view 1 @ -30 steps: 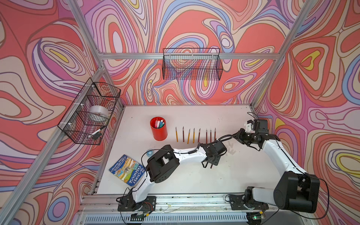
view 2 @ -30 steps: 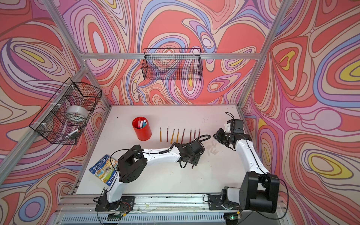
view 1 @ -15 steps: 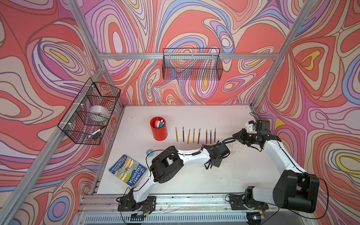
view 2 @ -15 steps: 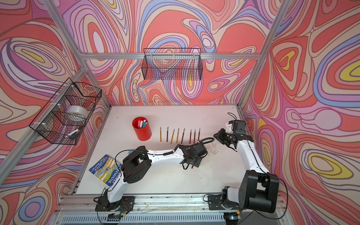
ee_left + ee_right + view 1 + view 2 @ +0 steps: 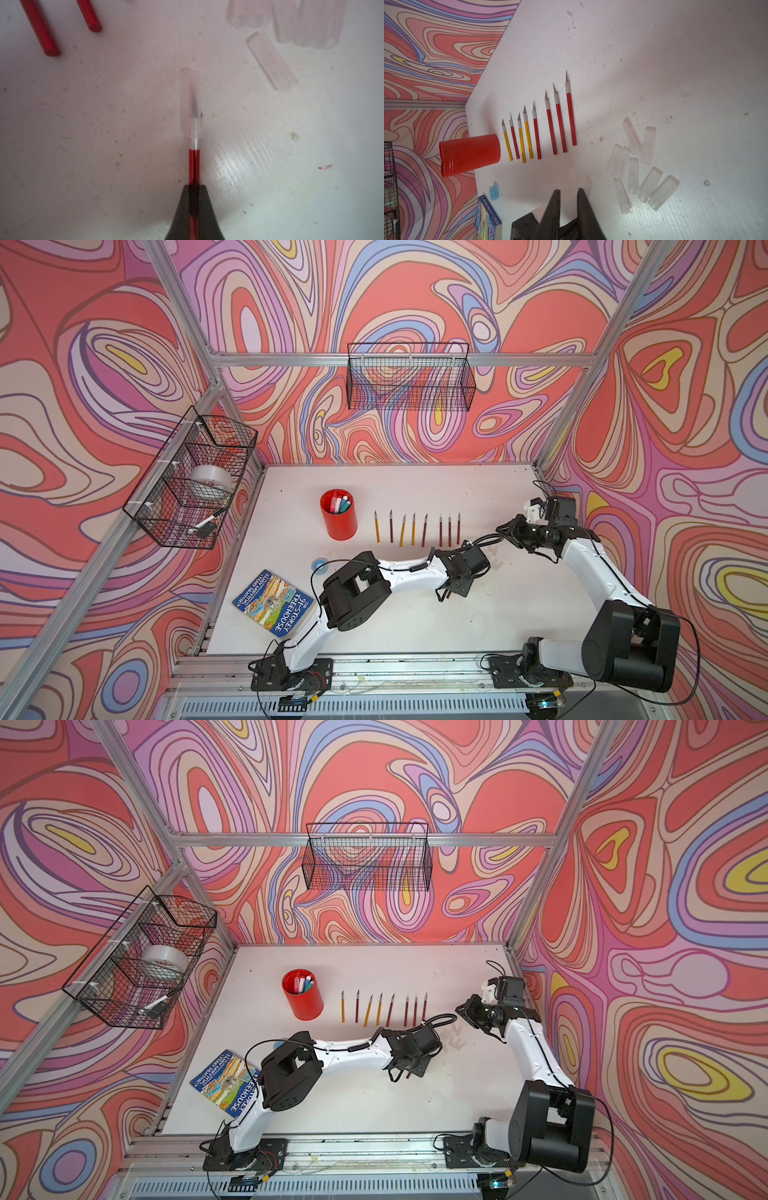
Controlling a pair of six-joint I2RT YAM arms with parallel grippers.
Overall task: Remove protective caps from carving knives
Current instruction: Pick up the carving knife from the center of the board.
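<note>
Holding the last capped knife ready for stripping looks like the step in hand. Over the white tabletop (image 5: 415,622) the left gripper (image 5: 194,188) is clamped tight on the shaft of a thin dark red carving knife (image 5: 194,164). Whether the knife rests on the surface or just above it I cannot tell. The right gripper (image 5: 569,191) hangs nearby, its black jaws a narrow way apart with nothing between them.

Beside the red cylindrical marker cup (image 5: 338,526) lies a row of eight bare-bladed knives (image 5: 536,135) with red and yellow handles. A cluster of loose translucent sleeves (image 5: 632,175) lies near the held knife.

One translucent whitish plastic cap (image 5: 189,104) is still on the held knife's tip, with the blade showing faintly through it. The right gripper should next pinch that sleeve alone, beyond the silver collar, and draw straight along the shaft while the left holds firm.
</note>
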